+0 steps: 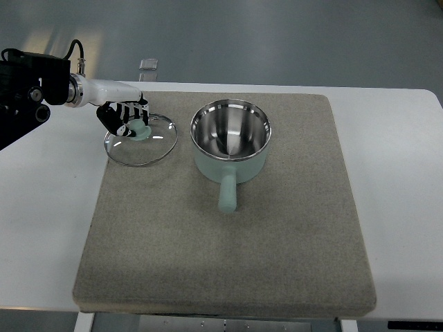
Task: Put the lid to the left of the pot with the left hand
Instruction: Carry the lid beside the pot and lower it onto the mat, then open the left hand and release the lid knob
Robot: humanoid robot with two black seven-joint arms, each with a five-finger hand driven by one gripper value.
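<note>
A white table (401, 173) carries a grey mat (277, 242) that covers most of the work area. On the mat, toward its far side, stands the pot (230, 142), pale green outside and bright steel inside, open-topped, with its handle (228, 192) pointing toward the robot. Just left of the pot, apart from it by a narrow gap, lies the lid (140, 140), a glass disc with a metal rim, sitting at the mat's far left corner with its left edge slightly overhanging the mat. It appears to lie flat or nearly so, though whether it is fully set down cannot be told. The left hand (127, 115), reaching in from the left edge, is over the lid with its fingers (133, 111) curled around the pale green knob (141, 131) at the centre, seemingly pinching it. The right hand is not in view. As for handling, the lid is likely stiff, moderately light, and fragile, with glass that would slip under fingertips and could crack if dropped; the knob is the sensible hold, since the rim is thin and smooth. The placing looks close to finished, with release of the knob the step remaining.
</note>
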